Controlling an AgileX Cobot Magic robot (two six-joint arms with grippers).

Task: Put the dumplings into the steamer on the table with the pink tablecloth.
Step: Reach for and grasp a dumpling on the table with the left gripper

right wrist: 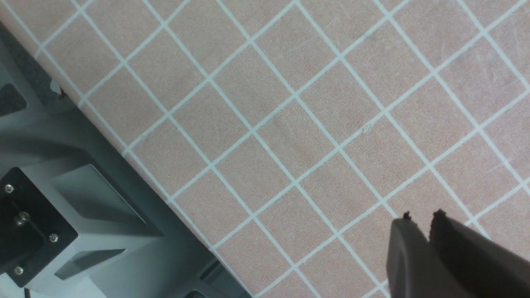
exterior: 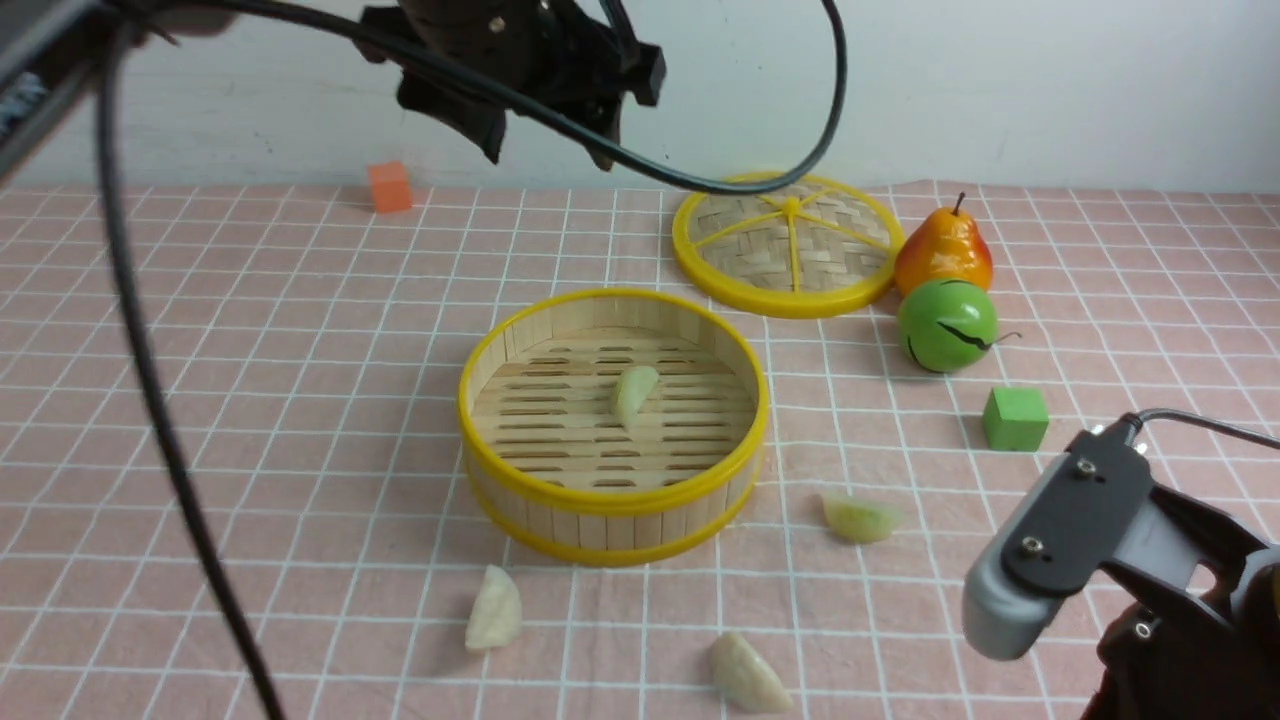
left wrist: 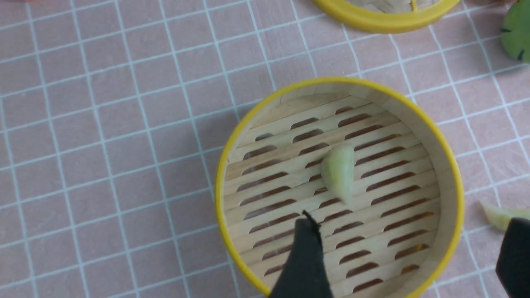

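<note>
The steamer [exterior: 612,500] stands mid-table on the pink tablecloth [exterior: 300,330]. One pale green dumpling [exterior: 634,394] lies on its slat floor. Three more dumplings lie on the cloth in front: one to the right [exterior: 860,518], one to the left [exterior: 495,608], one nearest me [exterior: 748,675]. My left gripper [exterior: 548,145] hangs high above the steamer, open and empty. In the left wrist view its fingers [left wrist: 306,252] stand wide apart over the steamer [left wrist: 219,198], clear of the dumpling [left wrist: 339,171] inside. My right gripper [right wrist: 420,219] is slightly open and empty, low over bare cloth near the table's front right.
The woven lid [exterior: 780,300] lies behind the steamer to the right. Next to it are a pear [exterior: 945,250] and a green round fruit [exterior: 947,325], with a green cube [exterior: 1015,418] in front. An orange cube [exterior: 390,187] sits far back left. A black cable [exterior: 150,380] crosses the left.
</note>
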